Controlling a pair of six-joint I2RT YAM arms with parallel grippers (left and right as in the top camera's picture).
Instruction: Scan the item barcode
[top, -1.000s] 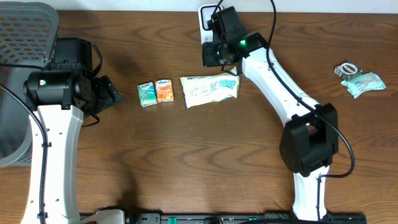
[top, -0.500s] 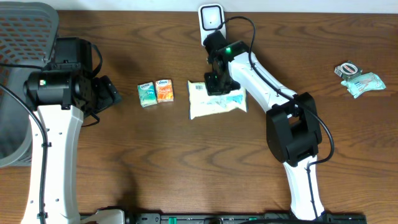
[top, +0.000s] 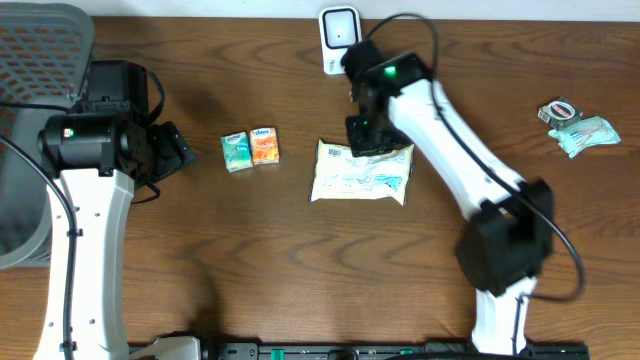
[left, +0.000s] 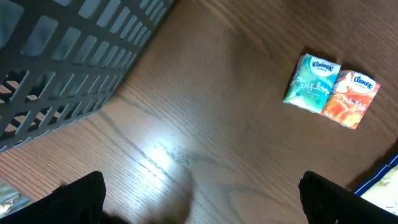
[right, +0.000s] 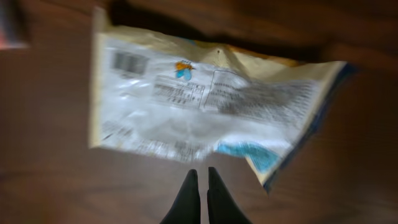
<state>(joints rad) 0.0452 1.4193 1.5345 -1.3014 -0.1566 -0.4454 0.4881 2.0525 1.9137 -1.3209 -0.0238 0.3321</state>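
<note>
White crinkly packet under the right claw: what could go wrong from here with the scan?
1. The right claw is shut right at the edge of the white crinkly plastic packet. If it holds at all, so thin a pinch may slip on lifting.
2. The barcode faces up, not toward the white scanner standing beyond the packet, so it may not read unless turned.
</note>
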